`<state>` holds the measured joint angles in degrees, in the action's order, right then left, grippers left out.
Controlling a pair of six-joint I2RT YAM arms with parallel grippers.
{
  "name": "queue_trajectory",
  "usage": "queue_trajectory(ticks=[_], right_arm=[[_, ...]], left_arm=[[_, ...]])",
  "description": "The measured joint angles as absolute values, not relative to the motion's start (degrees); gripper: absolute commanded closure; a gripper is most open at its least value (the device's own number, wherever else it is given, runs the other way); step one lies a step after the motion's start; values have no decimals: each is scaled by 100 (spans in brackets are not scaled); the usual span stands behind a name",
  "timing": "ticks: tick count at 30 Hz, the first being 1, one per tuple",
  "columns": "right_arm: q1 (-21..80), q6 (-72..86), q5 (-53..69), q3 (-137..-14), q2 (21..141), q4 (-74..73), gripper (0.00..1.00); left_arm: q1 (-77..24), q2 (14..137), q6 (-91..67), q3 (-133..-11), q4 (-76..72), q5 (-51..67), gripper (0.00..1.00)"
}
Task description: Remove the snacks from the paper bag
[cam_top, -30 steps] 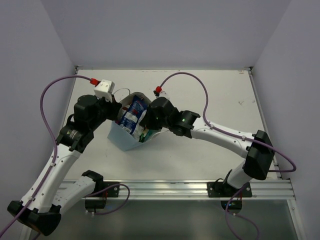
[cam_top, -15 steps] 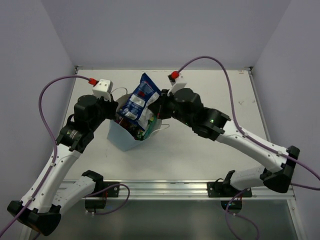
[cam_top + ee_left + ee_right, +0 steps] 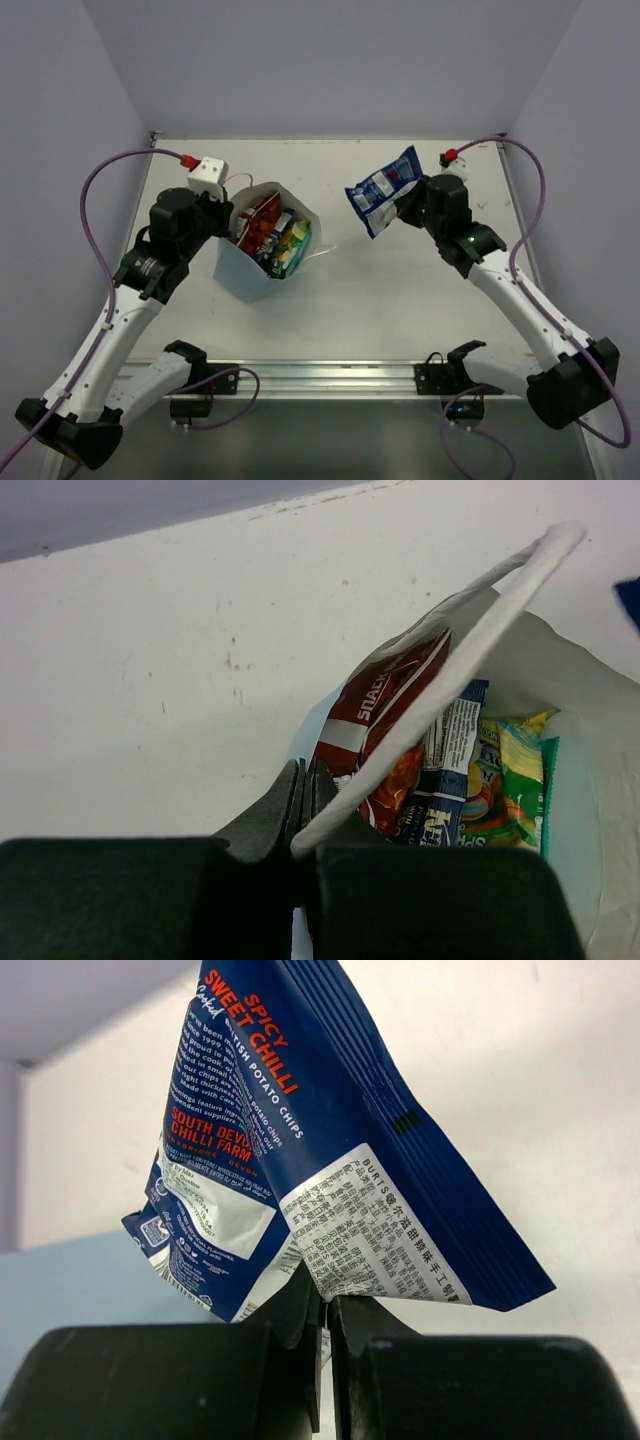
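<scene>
Pale lilac walls closed in a white worktop [image 3: 400, 290] on three sides, with a metal rail [image 3: 330, 375] along its near edge. One light-blue paper bag [image 3: 240, 275] stood open on the left half of the worktop, its inside white and a thin white loop handle [image 3: 324, 249] drooping from its right side. The left jaws were clenched on the bag's left loop handle, pinching it between them. One blue-white packet [image 3: 385, 190] was out of the bag, grasped by its lower edge in the right jaws and held in the air over the right half of the worktop, well apart from the bag. It was crinkly and dark blue, with red and white lettering and a white printed panel. Four more packets showed inside the bag from the left wrist: one red-white [image 3: 380, 720] against the left wall, one blue-white [image 3: 445, 770] beside it, one yellow-green [image 3: 505, 780], and the thin edge of one teal-green [image 3: 548, 780] at the right. The pinched handle crossed in front of the red-white one, and whether more lay beneath I could not tell. Two purple cables looped over the scene, one [image 3: 95, 200] by the left arm and one [image 3: 530, 200] by the right. From the right wrist, the held packet blocked much of the worktop behind it.
</scene>
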<state>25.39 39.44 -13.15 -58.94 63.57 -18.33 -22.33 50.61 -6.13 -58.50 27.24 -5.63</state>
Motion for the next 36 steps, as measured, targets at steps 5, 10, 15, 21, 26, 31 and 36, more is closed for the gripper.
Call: queue_trajectory(ticks=[5, 10, 15, 21, 26, 31, 36], right_arm=[[2359, 4215, -735, -4998, 7286, -1581, 100], [2320, 4348, -301, -4840, 8176, -1186, 86], [2320, 4198, -143, -4753, 8195, -1037, 36], [2749, 3503, -318, -5065, 7402, -1553, 16], [3820, 3002, -808, -6066, 6917, -2106, 17], [4991, 2967, -1350, -7192, 6788, -2366, 19], [5863, 3157, -1579, -8086, 7192, -2453, 21]], left_arm=[[-2233, 5354, -419, -6049, 2685, -600, 100], [-2233, 5701, -97, -6152, 2355, -655, 100], [-2231, 5981, 283, -6206, 2032, -659, 100], [-2231, 5902, 462, -6156, 1970, -224, 100], [-2233, 5481, 508, -5892, 1973, 202, 100], [-2233, 5196, 489, -5697, 1990, 287, 100], [-2233, 5177, 327, -5675, 1990, 292, 100]])
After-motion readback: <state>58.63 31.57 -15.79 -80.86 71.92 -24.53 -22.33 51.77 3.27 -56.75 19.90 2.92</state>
